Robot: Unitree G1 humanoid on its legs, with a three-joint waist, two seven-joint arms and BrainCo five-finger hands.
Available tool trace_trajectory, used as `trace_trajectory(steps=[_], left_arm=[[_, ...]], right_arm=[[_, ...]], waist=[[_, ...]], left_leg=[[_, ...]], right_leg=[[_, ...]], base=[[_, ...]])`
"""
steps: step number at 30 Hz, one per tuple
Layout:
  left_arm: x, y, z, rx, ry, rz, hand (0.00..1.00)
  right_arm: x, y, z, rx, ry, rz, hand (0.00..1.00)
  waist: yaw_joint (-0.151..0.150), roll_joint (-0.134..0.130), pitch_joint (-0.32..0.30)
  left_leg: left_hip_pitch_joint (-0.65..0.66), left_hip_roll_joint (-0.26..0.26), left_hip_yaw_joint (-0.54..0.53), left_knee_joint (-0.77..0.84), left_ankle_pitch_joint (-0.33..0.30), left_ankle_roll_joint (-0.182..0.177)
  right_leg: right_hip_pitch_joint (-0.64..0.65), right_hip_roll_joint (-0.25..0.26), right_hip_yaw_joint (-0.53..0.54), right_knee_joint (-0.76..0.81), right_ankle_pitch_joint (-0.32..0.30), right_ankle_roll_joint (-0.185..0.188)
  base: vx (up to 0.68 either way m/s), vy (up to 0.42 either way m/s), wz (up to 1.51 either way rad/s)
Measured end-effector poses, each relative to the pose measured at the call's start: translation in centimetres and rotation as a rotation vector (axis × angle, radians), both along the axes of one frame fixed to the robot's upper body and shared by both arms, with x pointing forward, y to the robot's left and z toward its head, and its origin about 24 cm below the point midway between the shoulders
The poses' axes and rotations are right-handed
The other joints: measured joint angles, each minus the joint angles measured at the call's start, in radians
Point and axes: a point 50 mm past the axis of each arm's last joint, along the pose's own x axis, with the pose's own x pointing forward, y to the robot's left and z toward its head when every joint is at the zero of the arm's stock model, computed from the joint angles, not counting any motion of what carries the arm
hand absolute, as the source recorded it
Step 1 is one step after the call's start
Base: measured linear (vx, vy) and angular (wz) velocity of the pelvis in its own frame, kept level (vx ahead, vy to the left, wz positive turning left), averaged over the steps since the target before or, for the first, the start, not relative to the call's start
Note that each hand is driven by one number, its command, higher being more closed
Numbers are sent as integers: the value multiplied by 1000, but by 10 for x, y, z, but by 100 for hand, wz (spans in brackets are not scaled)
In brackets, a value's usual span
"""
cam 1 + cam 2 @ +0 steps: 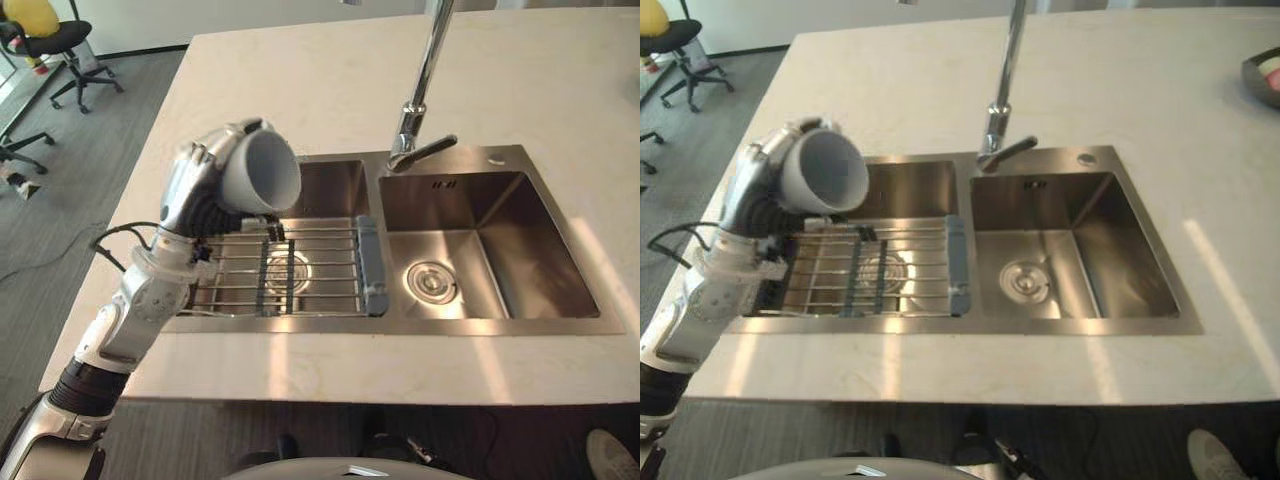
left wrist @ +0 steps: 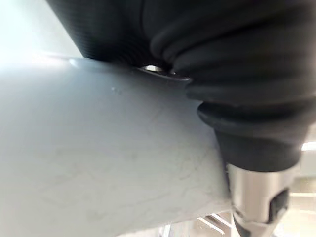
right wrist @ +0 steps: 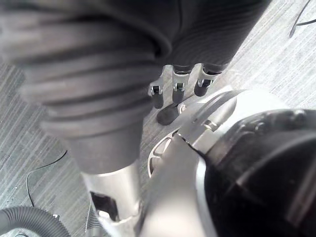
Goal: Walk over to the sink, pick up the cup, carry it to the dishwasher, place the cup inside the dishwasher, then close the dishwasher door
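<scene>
A pale desk (image 1: 300, 80) carries a double sink (image 1: 548, 250). Above the left basin's wire rack (image 1: 315, 268), the left hand (image 1: 192, 185) curls its fingers round the grey cup (image 1: 262, 168), raised clear for carrying. The right hand (image 3: 176, 89) hangs relaxed, unneeded.

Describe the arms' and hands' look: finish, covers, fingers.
Left arm: silver-grey segmented shell with a black ribbed band partway along it. Left hand: silver fingers, with a dark ribbed cover over its back and wrist. Right hand: the same dark ribbed cover, and short silver fingers ending in dark tips.
</scene>
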Motion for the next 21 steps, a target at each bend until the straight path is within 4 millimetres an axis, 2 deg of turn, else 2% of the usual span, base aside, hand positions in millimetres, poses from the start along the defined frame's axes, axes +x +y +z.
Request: trace_trajectory(steps=[2, 4, 5, 7, 8, 9, 10, 11, 12, 13, 14, 15, 17, 18, 19, 20, 21], left_arm=[[1, 15, 7, -147, 3, 4, 100], [0, 48, 14, -393, -35, 64, 100], [-3, 72, 13, -529, -70, 144, 100], [-11, 109, -5, -741, -96, 291, 100], [-14, 115, -14, -794, -90, 323, 100], [-20, 121, -33, -888, -64, 375, 100], [-28, 123, -51, -925, -27, 426, 100], [-33, 124, -60, -935, -4, 452, 100], [-41, 125, -74, -950, 31, 494, 100], [-50, 127, -83, -957, 52, 532, 100], [-56, 128, -86, -959, 57, 549, 100], [-65, 128, -92, -965, 66, 576, 100], [-76, 126, -95, -967, 72, 591, 100], [-81, 125, -96, -968, 73, 594, 100], [-84, 124, -97, -967, 78, 599, 100], [-96, 129, -103, -959, 107, 623, 100], [-100, 131, -104, -960, 114, 619, 100]], right_arm=[[-1, 1, 0, 3, 2, -16, 0], [-1, 4, -1, 18, -2, -90, 0], [-2, 7, -2, 30, 3, -124, 0], [-10, 9, -4, 38, 26, -163, 0], [-14, 9, -4, 38, 36, -168, 0], [-23, 11, -5, 40, 53, -194, 0], [-30, 15, -5, 41, 59, -203, 0], [-34, 19, -6, 42, 68, -197, 0], [-39, 27, -7, 59, 85, -179, 0], [-42, 35, -8, 80, 105, -156, 0], [-42, 37, -8, 89, 113, -143, 0], [-41, 39, -8, 99, 122, -111, 0], [-35, 31, -6, 83, 121, -53, 0], [-26, 24, -4, 60, 116, 9, 0], [-22, 20, -3, 38, 109, 48, 0], [-20, 15, 0, 17, 101, 32, 0], [-19, 12, 0, 12, 104, 30, 0]], waist=[[17, -4, -5], [35, -13, -14], [44, -20, -21], [59, -27, -37], [64, -27, -39], [71, -27, -42], [76, -54, -48], [77, -64, -47], [78, -106, -50], [81, -138, -55], [86, -147, -55], [96, -150, -53], [134, -133, -39], [160, -112, -20], [159, -102, -13], [141, -67, 26], [146, -57, 24]], left_leg=[[-7, -3, -8, -2, 7, 2], [-12, -3, -8, -12, 20, 3], [-12, -4, -9, -23, 29, 1], [-18, -5, -29, -24, 31, 2], [-24, -6, -41, -23, 32, 3], [-36, -12, -79, -16, 21, -1], [-37, -37, -122, -11, 21, 6], [-38, -55, -148, -8, 22, 8], [-40, -86, -204, 14, 25, 9], [-51, -108, -255, 48, 33, 10], [-58, -116, -275, 68, 31, 5], [-103, -125, -272, 132, 25, -5], [-157, -127, -218, 206, 24, -9], [-192, -122, -159, 258, 25, -15], [-208, -112, -132, 284, 24, -24], [-245, -68, -30, 310, 19, -99], [-254, -42, 34, 314, 11, -85]], right_leg=[[-1, -3, -13, 0, 2, -2], [-10, -4, -16, 0, 5, -6], [-14, -4, -17, 0, 7, -9], [-10, -5, -27, 13, 1, -8], [-15, -10, -35, 40, -15, -5], [-60, -40, -49, 187, -93, 2], [-125, -103, -19, 399, -201, -1], [-163, -136, 21, 510, -244, 0], [-214, -177, 121, 673, -289, 1], [-227, -184, 203, 751, -319, 5], [-220, -183, 224, 759, -333, 7], [-186, -179, 231, 726, -362, 9], [-103, -172, 207, 637, -411, 20], [-59, -158, 199, 594, -446, 34], [-37, -152, 189, 574, -458, 52], [3, -162, 90, 567, -462, 25], [4, -166, 69, 566, -455, 19]], base=[[-52, 7, 11], [-52, 6, 2], [-50, -1, 3], [-33, -3, 20], [-52, -3, 58], [-55, 4, 92], [-45, -5, 108], [20, -50, 139], [68, -145, 163], [92, -181, 168], [95, -192, 170], [28, -113, 156], [-101, -58, 129], [-132, -30, 83], [-381, -50, 147], [-363, -18, 120], [-403, -15, 116]])
